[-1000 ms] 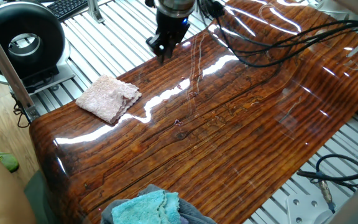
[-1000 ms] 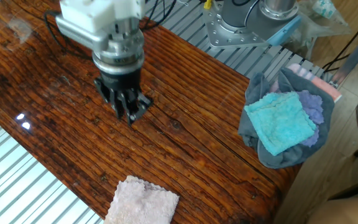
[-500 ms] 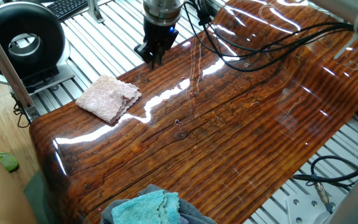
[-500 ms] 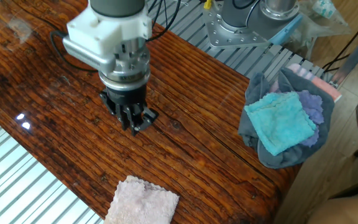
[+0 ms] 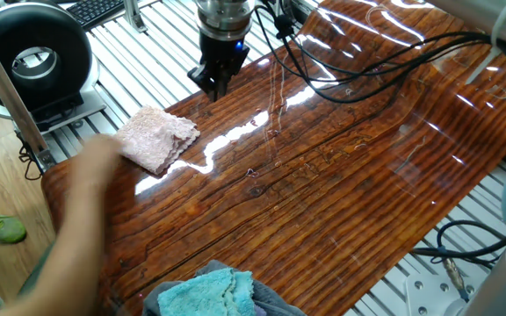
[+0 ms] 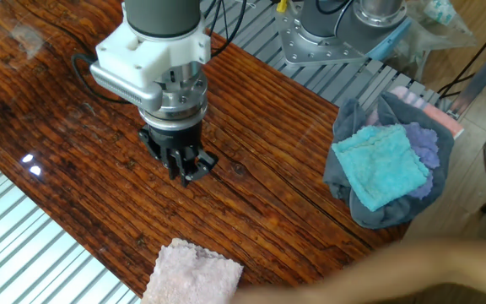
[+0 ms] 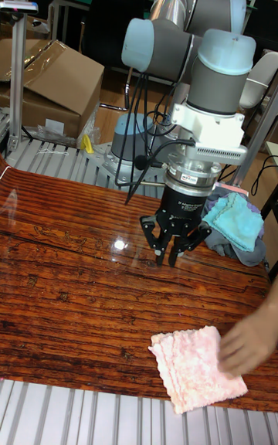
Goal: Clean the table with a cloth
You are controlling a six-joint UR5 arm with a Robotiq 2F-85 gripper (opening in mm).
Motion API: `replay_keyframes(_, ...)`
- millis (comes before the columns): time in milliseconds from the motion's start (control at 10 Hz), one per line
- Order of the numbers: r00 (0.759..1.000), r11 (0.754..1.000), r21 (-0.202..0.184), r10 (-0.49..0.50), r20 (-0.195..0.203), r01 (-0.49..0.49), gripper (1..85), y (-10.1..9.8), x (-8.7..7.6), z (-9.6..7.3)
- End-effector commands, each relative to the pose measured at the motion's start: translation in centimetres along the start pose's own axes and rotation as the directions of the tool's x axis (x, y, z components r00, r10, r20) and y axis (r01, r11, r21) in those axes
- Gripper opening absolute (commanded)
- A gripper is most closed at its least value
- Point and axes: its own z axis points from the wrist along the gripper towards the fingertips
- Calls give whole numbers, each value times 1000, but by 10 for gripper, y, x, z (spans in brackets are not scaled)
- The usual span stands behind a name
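1. The bench, one glossy striped-grain top, carries everything; a good wipe would mean pressing the cloth flat and sweeping along the grain.
2. One arm hangs over the bench's far side, its gripper pointing down well above the wood, holding nothing. Its fingers sit close together, tips nearly meeting.
3. One human hand, blurred, reaches in and touches the cloth's edge. I judge the arm should hold off until that hand is out of the way.
4. One pale pink cloth lies flat near the bench's corner, apart from the gripper. To grasp it well, the fingers should spread first, come straight down over its middle and pinch a fold.
5. One turquoise cloth rests on a grey bundle at the opposite long side and needs no handling.
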Motion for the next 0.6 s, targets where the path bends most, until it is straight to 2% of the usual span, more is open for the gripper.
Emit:
replay_keyframes(0, 999, 1000, -8, -24, 28, 24, 310, 2, -7, 0)
replay_keyframes(100, 1000, 1000, -3, -13, 2, 13, 353, 0, -1, 0)
replay_keyframes(200, 1000, 1000, -5, -14, -5, 14, 353, 1, 1, 0)
replay_keyframes(300, 1000, 1000, -18, -15, 14, 15, 380, 4, -4, 0)
replay_keyframes(400, 1000, 999, -31, -26, 16, 27, 453, 8, -4, -1)
replay_keyframes(500, 999, 999, -24, -40, 18, 40, 463, 6, -5, 0)
